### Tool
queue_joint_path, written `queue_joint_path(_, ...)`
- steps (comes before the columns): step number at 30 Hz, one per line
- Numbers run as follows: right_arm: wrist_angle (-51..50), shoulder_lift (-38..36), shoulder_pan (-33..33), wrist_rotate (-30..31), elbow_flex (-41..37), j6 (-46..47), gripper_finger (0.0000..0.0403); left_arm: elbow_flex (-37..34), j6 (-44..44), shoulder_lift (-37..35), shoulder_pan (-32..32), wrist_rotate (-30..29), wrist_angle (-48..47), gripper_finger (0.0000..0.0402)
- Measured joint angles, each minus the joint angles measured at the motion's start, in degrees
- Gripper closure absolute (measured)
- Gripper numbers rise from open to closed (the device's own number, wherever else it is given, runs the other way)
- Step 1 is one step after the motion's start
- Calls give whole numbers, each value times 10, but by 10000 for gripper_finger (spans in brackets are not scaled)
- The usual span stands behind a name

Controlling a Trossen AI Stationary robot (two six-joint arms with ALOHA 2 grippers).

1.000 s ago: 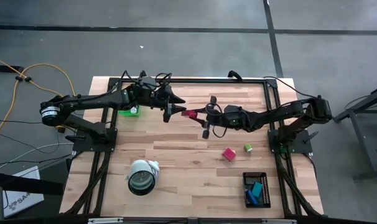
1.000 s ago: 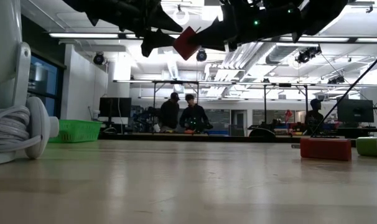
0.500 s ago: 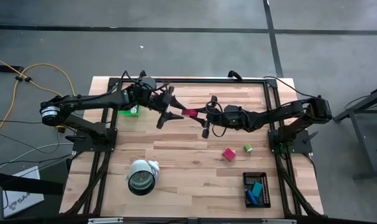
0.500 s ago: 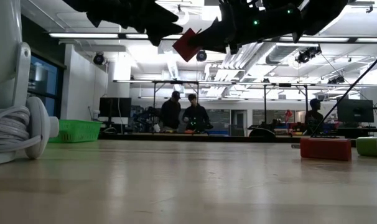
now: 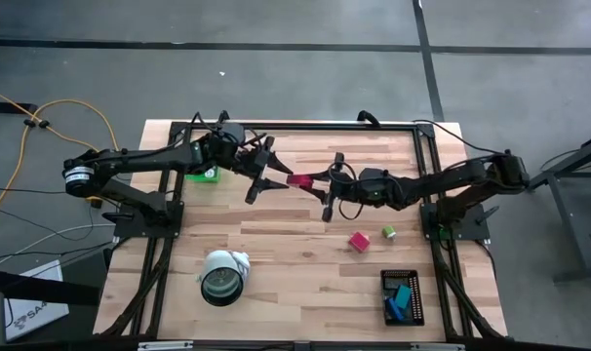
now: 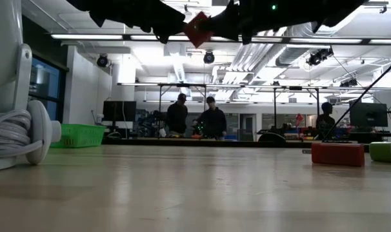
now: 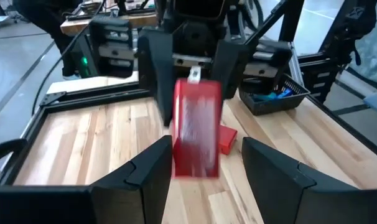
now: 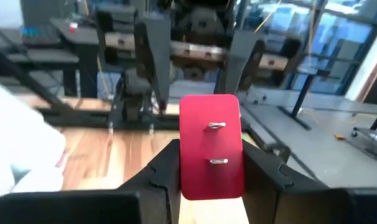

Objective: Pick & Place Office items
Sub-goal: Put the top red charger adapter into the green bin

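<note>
A red block (image 5: pixel 298 179) hangs high over the table's far middle, shut in my right gripper (image 5: pixel 317 181), which reaches in level from the right. The right wrist view shows the block (image 8: pixel 211 146) flat-on, with two small metal bits on its face. My left gripper (image 5: pixel 268 179) faces it from the left, open, one finger on each side of the block (image 7: pixel 196 134). A second red block (image 5: pixel 359 240) and a green cube (image 5: pixel 388 232) lie flat on the table. My right gripper pinches the red block by its two side edges (image 8: pixel 187 177) between the two fingers, at the end nearer the wrist. The fingers come in level from the table's right. The block is lifted clear and sticks out past the fingertips toward my left gripper. My left gripper has one finger (image 7: pixel 157 165) close against the block's side; whether it touches, I cannot tell.
A white-and-grey roll (image 5: pixel 222 276) stands near the front left. A black tray (image 5: pixel 403 310) with blue and teal bits sits at the front right. A green tray (image 5: pixel 206 175) lies under my left arm. People stand in the room behind the table.
My left gripper has rolled about its own pointing line while moving a little toward the front, so its fingers now stand on either side of the red block. My right gripper has gone up a little with the block.
</note>
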Motion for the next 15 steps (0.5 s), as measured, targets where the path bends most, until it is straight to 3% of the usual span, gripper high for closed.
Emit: queue_joint_path(15, 22, -9, 16, 24, 0, -16, 293, 0, -1, 0, -1, 0, 4, 216)
